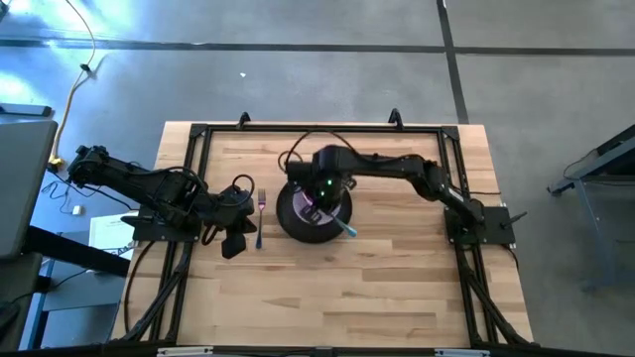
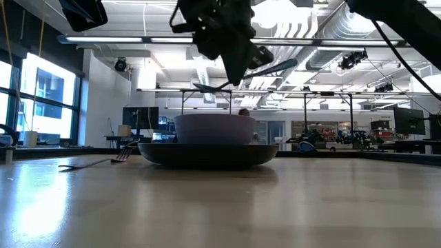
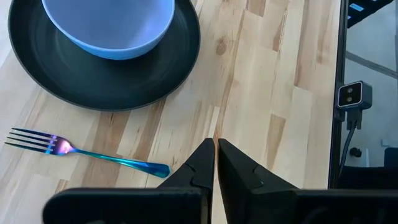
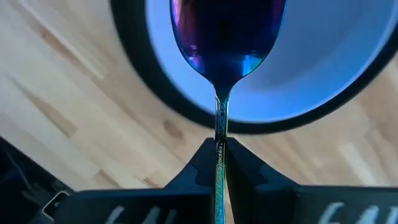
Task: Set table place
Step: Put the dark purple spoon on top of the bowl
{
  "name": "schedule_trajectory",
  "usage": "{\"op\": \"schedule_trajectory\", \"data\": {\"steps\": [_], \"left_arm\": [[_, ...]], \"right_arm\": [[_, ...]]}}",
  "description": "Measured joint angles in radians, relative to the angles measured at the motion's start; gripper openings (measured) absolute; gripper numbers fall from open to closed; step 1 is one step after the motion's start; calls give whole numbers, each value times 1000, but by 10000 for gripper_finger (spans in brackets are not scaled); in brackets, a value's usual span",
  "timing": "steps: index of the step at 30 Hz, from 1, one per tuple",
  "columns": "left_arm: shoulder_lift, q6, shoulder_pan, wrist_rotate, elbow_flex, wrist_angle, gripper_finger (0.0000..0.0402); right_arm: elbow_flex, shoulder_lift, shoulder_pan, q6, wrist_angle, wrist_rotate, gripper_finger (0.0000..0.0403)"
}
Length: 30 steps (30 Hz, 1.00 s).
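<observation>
R claw (image 4: 218,163) clamped on spoon (image 4: 222,43) above bowl (image 2: 214,129) on plate (image 2: 207,153); L claw (image 3: 215,163) pinched closed, empty, near fork (image 3: 87,154) on counter (image 1: 397,288).

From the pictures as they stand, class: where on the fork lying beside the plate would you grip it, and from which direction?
Grip the fork at mid-handle, coming straight down from above. It lies flat on the table, clear of the plate, and the handle is slim and straight, so fingers would best close across its width.
</observation>
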<state>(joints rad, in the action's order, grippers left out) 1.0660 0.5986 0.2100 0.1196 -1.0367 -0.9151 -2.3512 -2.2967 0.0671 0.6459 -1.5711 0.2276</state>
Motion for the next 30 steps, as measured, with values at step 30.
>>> {"op": "schedule_trajectory", "data": {"steps": [30], "left_arm": [[0, 0, 0, 4, 0, 2, 8]], "right_arm": [[109, 0, 70, -132, 0, 171, 0]]}}
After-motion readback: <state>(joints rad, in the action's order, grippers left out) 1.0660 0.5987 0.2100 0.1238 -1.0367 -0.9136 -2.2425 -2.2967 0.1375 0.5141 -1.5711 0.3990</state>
